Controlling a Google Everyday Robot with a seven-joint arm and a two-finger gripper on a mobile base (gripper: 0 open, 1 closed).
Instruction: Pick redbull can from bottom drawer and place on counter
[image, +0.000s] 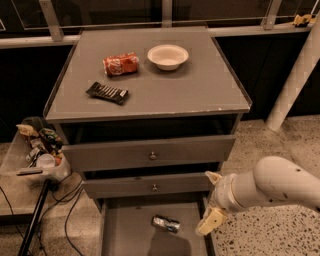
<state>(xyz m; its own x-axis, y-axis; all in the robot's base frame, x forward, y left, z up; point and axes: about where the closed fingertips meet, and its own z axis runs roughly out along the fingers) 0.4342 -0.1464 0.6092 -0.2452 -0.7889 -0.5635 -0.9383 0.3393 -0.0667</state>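
Note:
The redbull can (166, 224) lies on its side on the grey floor of the open bottom drawer (127, 231), near the middle. My gripper (210, 206) hangs at the end of the white arm over the drawer's right edge, to the right of the can and above it, not touching it. One pale finger (210, 221) points down toward the drawer, another shows near the second drawer's right end. The counter (200, 95) is the grey cabinet top above.
On the counter lie a red-orange soda can (120, 64) on its side, a white bowl (168, 56) and a dark snack packet (107, 92). Two knobbed drawers stand slightly open above the bottom one. A cluttered bin (37, 150) and cables sit left of the cabinet.

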